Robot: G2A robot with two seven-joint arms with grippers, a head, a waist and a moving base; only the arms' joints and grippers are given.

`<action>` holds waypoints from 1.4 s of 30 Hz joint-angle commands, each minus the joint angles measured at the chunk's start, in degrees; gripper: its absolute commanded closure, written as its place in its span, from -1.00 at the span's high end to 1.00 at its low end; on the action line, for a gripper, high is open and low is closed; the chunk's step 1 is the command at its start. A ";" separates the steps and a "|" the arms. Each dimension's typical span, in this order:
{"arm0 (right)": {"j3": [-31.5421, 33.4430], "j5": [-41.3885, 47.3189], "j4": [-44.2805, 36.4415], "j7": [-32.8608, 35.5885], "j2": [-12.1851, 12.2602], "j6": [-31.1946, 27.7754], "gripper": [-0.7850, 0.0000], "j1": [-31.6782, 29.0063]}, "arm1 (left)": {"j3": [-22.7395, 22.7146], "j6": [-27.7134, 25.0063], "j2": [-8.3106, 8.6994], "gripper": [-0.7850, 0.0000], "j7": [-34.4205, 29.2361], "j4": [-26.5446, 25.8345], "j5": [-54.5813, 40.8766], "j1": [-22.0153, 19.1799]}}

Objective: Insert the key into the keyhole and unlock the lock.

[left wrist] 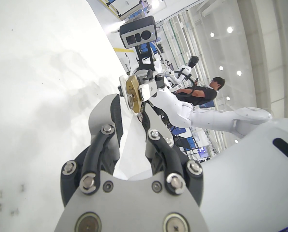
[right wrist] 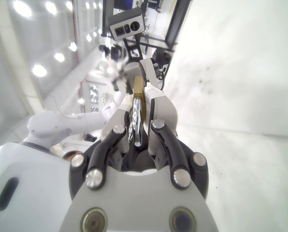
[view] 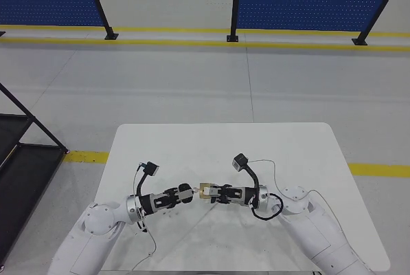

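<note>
- Surface: a white desk (view: 191, 144) with rounded corners, smooth and matt, with a few dark specks seen in the wrist views.
- Room: a pale grey floor (view: 191, 82) marked with yellow tape lines (view: 383, 169). Blue panels (view: 40, 12) on black feet stand along the far side, and a black rack (view: 12, 158) stands off the desk's left end.
- Position of task item: the padlock (view: 205, 190) is held clear above the desk, near its front middle, between the two grippers, which face each other.
- Right gripper (view: 219, 194): closed on the padlock, gripping it from either side. The shackle (right wrist: 136, 119) runs back between its fingers and the body points away towards the other arm.
- Left gripper (left wrist: 130, 108): parted to a moderate gap with nothing seen held. Its fingertips sit just beside the padlock's keyhole end, one on either side; contact cannot be confirmed.
- Appearance of padlock: a brass-coloured body, flat-sided with bevelled corners. A round silver keyway plug (left wrist: 130, 100) is set in the end face turned to the left gripper. Whether a key sits in it cannot be told.
- Materials: the shackle is polished chrome, curved and reflective. The gripper fingers are white moulded shells on black linkages with steel pins, and the left gripper's pads (left wrist: 116, 117) are black and ribbed.
</note>
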 commanded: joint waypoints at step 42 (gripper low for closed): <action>0.00 0.00 0.00 0.00 0.00 0.00 -1.00 0.00 | 2.51 -6.67 0.85 -1.00 7.39 0.59 7.72 -1.63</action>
